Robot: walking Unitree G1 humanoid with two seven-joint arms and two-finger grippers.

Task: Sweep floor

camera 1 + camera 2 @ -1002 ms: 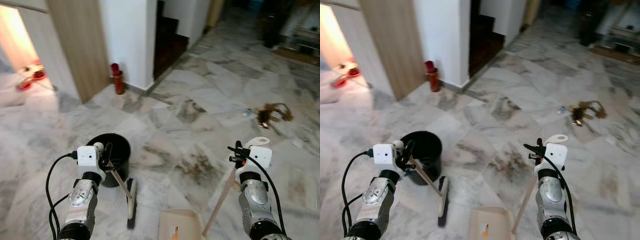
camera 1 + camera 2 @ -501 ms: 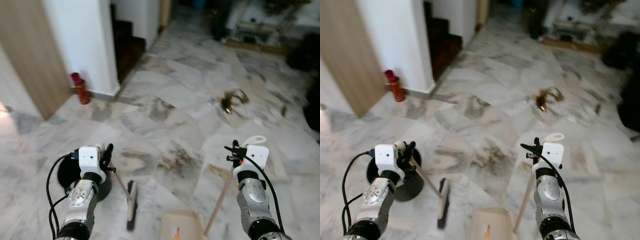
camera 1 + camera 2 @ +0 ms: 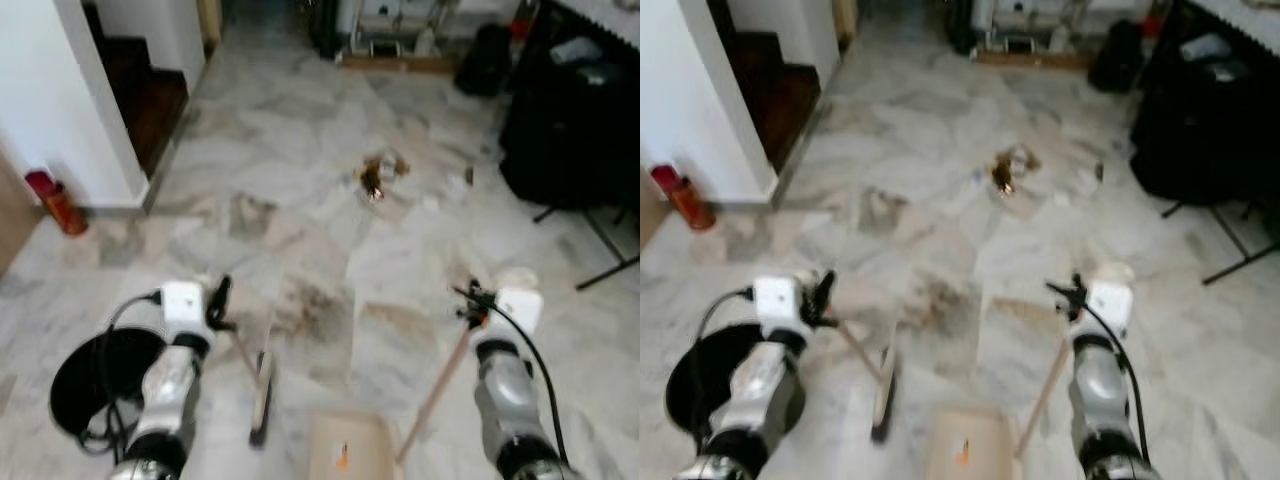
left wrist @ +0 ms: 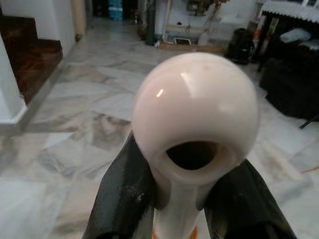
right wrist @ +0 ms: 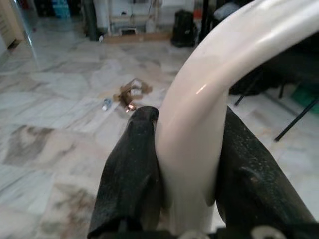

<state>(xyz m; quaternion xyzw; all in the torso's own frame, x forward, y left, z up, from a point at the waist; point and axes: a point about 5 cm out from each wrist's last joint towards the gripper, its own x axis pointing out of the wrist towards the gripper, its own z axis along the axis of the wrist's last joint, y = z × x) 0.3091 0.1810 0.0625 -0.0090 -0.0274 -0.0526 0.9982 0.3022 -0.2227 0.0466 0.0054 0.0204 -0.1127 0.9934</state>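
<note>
My left gripper is shut on the broom handle's white rounded end, its black fingers on either side. The broom head rests on the marble floor below it. My right gripper is shut on the dustpan's curved white handle; its stick slants down to the tan dustpan near the bottom edge. A pile of brown litter with small scraps beside it lies on the floor ahead, well beyond both tools.
A black bucket stands by my left arm. A red canister sits at the white wall corner on the left, next to dark stairs. Black covered furniture and stand legs are on the right.
The camera has swung to the right: the litter pile now lies straight ahead, the bucket has slid to the far left. Both grippers keep their hold on broom and dustpan.
</note>
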